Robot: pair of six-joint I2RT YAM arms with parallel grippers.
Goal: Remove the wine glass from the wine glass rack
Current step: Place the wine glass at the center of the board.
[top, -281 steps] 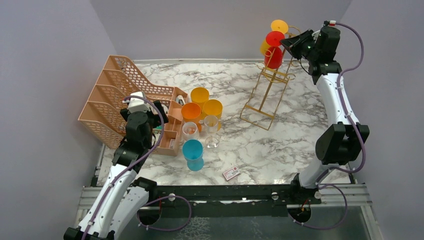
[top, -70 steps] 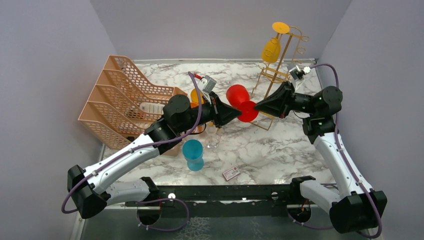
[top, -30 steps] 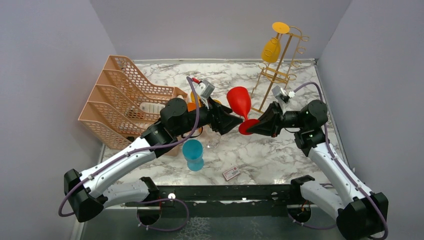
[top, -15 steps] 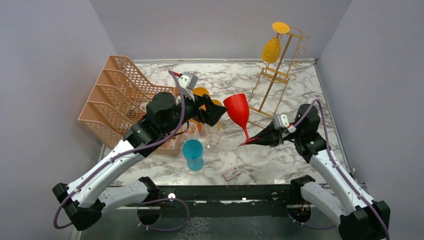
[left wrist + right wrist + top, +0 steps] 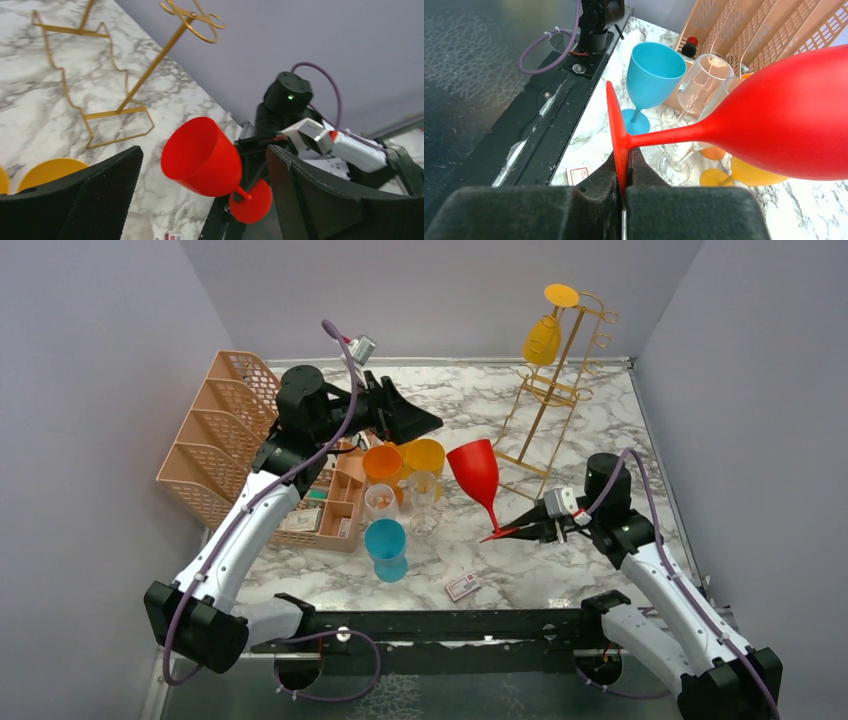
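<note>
The red wine glass point(image 5: 476, 472) is off the gold wire rack point(image 5: 552, 390) and hangs tilted over the table's middle. My right gripper point(image 5: 512, 530) is shut on its foot disc point(image 5: 618, 140), pinching the disc edge-on; the bowl point(image 5: 794, 120) points away. The glass also shows in the left wrist view point(image 5: 202, 157). My left gripper point(image 5: 418, 423) is open and empty, raised above the cluster of glasses, apart from the red glass. A yellow wine glass point(image 5: 543, 337) still hangs upside down near the rack's top.
A blue glass point(image 5: 386, 548), two clear glasses point(image 5: 400, 502) and orange and yellow glasses point(image 5: 404, 458) stand left of centre. A peach mesh file organizer point(image 5: 215, 445) sits at the left. A small card point(image 5: 462, 586) lies near the front edge.
My left gripper let go of the red glass bowl and drew back up and left. My right gripper lowered toward the near edge with the glass, tilting it more upright.
</note>
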